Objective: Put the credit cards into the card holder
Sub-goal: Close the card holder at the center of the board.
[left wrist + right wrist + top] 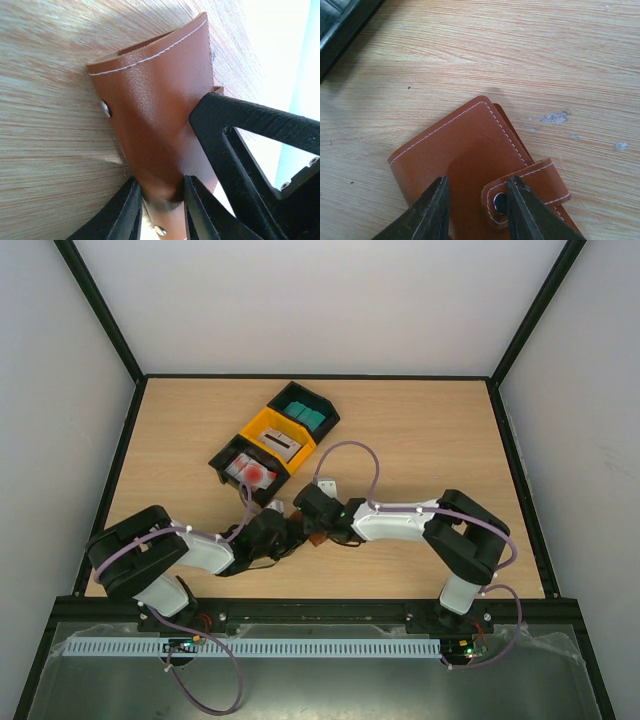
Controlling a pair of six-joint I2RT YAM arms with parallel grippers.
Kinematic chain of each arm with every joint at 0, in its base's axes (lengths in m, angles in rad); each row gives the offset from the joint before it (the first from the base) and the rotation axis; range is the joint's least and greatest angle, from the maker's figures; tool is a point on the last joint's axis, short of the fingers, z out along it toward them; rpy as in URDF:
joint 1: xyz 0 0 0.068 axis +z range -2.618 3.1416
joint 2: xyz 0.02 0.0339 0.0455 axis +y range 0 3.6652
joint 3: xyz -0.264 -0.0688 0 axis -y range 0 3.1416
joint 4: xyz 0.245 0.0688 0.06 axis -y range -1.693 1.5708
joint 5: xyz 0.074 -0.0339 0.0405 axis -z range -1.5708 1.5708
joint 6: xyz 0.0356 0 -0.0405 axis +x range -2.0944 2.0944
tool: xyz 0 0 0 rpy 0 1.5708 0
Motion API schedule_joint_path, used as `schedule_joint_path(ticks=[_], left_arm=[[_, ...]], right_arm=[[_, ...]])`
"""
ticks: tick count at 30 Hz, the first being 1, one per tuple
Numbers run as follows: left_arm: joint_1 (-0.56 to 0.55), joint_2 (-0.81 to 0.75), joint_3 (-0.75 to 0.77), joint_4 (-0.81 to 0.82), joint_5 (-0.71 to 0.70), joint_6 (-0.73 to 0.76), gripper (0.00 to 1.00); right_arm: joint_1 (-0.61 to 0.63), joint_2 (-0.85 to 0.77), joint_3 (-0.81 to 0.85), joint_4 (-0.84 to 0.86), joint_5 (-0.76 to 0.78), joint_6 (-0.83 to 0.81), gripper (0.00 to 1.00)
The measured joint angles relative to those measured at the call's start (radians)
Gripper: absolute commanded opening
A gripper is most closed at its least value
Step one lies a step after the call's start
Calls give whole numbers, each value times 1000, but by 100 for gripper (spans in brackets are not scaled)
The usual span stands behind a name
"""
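Holder (pixel 462 150) rests on the table (pixel 545 60); my left gripper (pixel 161 202) pinches one edge, my right gripper (pixel 476 207) hangs half open, empty, over its tab (pixel 532 187). Leather could slip that narrow pinch.

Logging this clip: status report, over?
Left gripper pinching card holder. Right gripper open at its snap strap. Credit cards in bins. Nothing blocking.

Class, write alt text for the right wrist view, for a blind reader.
A brown leather card holder lies closed on a wooden table, its snap strap wrapped over one edge. The open right gripper hangs above it, one black fingertip beside the snap.
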Motion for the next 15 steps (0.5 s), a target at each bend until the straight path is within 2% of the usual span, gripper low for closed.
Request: schedule_joint_path(ticks=[10, 15], left_arm=[[5, 2, -2, 4, 6, 0, 26], [9, 8, -2, 9, 14, 0, 26]], right_arm=[[-37, -64, -105, 126, -76, 82, 27], [-59, -103, -174, 210, -132, 130, 32]])
